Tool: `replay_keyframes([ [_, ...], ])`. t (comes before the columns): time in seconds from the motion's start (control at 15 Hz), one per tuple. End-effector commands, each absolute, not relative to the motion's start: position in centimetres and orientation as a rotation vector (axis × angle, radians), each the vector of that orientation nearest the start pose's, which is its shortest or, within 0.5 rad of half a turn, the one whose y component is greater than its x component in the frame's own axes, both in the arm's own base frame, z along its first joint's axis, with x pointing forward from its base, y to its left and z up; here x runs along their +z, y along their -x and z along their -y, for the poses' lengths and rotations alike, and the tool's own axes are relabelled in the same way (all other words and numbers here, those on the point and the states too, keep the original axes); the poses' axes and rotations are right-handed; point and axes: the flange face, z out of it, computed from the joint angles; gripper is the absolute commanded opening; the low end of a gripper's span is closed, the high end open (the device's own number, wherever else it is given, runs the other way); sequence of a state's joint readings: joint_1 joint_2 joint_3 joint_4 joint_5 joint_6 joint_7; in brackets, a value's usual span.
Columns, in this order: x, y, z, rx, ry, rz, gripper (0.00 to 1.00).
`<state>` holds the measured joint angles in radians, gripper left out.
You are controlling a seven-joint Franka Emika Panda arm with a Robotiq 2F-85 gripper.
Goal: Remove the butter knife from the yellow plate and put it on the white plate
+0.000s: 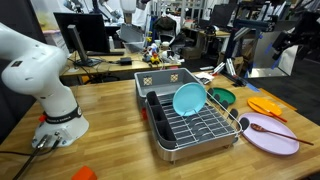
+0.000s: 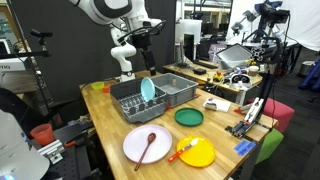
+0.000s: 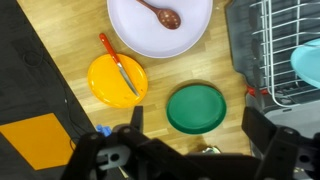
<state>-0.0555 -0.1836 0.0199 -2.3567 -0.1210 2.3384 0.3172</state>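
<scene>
The butter knife (image 3: 119, 67), with an orange-red handle and a pale blade, lies across the yellow plate (image 3: 103, 90). It also shows in an exterior view (image 2: 184, 149) on that plate (image 2: 199, 155). The white plate (image 3: 135, 35) lies beside it and holds a red-brown wooden spoon (image 3: 160, 12); both exterior views show this plate (image 1: 277, 140) (image 2: 133, 152). My gripper (image 3: 198, 135) is open and empty. It hangs high above the table, over the green plate (image 3: 196, 108).
A dish rack (image 3: 262, 45) (image 1: 165, 130) (image 2: 128, 106) holds an upright teal plate (image 3: 308, 60) (image 1: 188, 98). An orange sheet (image 3: 40, 140) lies near the table edge. A red cup (image 2: 42, 133) stands off the table corner.
</scene>
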Motion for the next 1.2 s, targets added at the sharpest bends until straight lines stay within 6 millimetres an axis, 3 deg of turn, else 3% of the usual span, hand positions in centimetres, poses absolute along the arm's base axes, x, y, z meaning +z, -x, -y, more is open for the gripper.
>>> replay_keyframes([
  [0.0,39.3,-49.9,4.9,-0.243,3.238,-0.412,1.0],
  [0.33,34.1,-50.6,9.3,-0.078,3.254,-0.412,1.0],
  [0.53,32.2,-51.4,11.8,-0.12,3.267,-0.473,1.0],
  [0.6,32.6,-50.5,10.9,-0.079,3.248,-0.463,1.0],
  [0.73,32.0,-51.1,11.8,-0.099,3.254,-0.475,1.0],
  [1.13,32.1,-51.4,11.5,-0.14,3.251,-0.447,1.0],
])
